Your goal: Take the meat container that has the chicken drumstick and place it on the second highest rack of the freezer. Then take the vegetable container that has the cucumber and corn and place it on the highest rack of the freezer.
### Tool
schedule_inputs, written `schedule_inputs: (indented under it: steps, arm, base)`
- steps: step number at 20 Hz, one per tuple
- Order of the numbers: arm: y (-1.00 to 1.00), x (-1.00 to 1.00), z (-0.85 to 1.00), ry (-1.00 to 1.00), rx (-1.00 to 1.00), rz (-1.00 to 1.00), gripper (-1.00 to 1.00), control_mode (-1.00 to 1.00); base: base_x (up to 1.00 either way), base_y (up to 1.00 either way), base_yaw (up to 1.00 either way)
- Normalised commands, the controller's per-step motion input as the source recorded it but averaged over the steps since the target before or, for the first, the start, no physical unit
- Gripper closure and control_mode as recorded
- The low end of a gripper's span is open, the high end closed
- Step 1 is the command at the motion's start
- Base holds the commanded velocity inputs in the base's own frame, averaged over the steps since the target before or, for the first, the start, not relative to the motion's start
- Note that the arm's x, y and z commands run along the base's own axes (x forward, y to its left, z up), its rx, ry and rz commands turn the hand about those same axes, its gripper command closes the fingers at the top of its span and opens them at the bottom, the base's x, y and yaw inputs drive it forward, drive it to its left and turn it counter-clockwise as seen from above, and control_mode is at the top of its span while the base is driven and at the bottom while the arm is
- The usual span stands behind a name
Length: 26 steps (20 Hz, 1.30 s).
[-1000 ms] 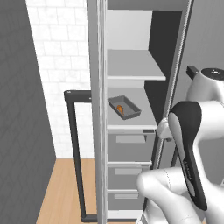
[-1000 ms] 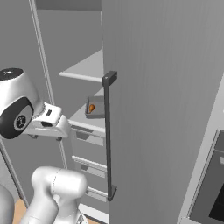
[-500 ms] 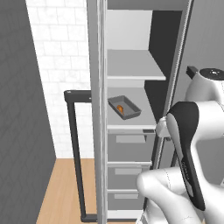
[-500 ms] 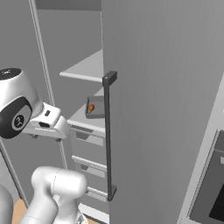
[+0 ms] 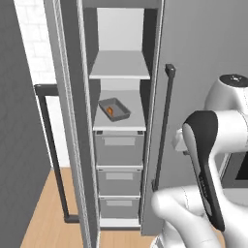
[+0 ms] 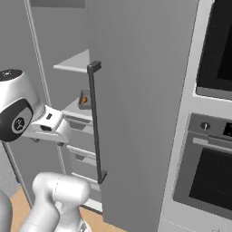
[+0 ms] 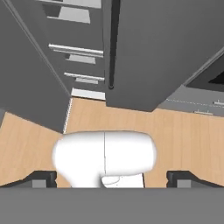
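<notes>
Meat container, the dark grey tray (image 5: 114, 108) holding the orange-brown drumstick (image 5: 111, 111), sits shelved well beyond the wide-apart, empty gripper (image 7: 112, 177) — next fetch the vegetable tray.

Base has driven, both base views shifted: freezer (image 5: 121, 145) now seen more head-on in left base view, wall oven (image 6: 206, 167) has come into right base view. Tray with drumstick (image 5: 114, 109) hasn't moved on its shelf.
</notes>
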Motion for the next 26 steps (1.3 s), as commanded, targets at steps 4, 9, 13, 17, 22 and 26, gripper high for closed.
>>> schedule_inputs:
  steps: [4, 9, 13, 17, 22, 26]
  arm:
    - [0.00, 0.00, 0.00, 0.00, 0.00, 0.00, -1.00, 1.00]
    - [0.00, 0.00, 0.00, 0.00, 0.00, 0.00, -1.00, 1.00]
    - [0.00, 0.00, 0.00, 0.00, 0.00, 0.00, -1.00, 1.00]
    - [0.00, 0.00, 0.00, 0.00, 0.00, 0.00, -1.00, 1.00]
    - [0.00, 0.00, 0.00, 0.00, 0.00, 0.00, -1.00, 1.00]
    - [0.00, 0.00, 0.00, 0.00, 0.00, 0.00, -1.00, 1.00]
  base:
    - [-0.25, -0.78, -0.08]
    - [0.00, -0.64, -0.29]
    - [0.00, -0.71, -0.37]
    - [0.00, -0.58, -0.34]
    - [0.07, -0.38, -0.32]
    - [0.20, -0.19, -0.33]
